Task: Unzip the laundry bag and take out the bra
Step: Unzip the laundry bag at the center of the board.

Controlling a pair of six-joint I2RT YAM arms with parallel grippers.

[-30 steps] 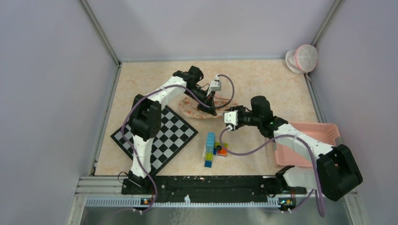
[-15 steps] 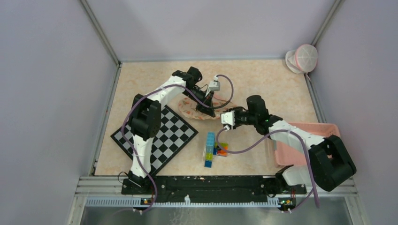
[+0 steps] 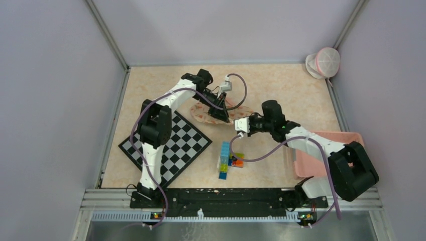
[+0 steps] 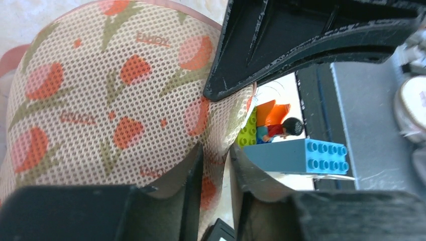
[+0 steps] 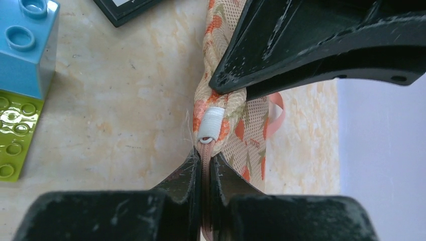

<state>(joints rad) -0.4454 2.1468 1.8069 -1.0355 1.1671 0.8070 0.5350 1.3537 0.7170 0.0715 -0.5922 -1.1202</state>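
top external: left tool half hides laundry bag

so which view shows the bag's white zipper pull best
The right wrist view: the white zipper pull sits close up on the laundry bag's edge, just above the right claw pinching that edge. The left wrist view shows only floral mesh; from the top it is too small to tell.

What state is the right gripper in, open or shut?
Shut. In the right wrist view the right gripper pinches the pink zipper strip of the laundry bag, just under the white tab, with almost no gap.
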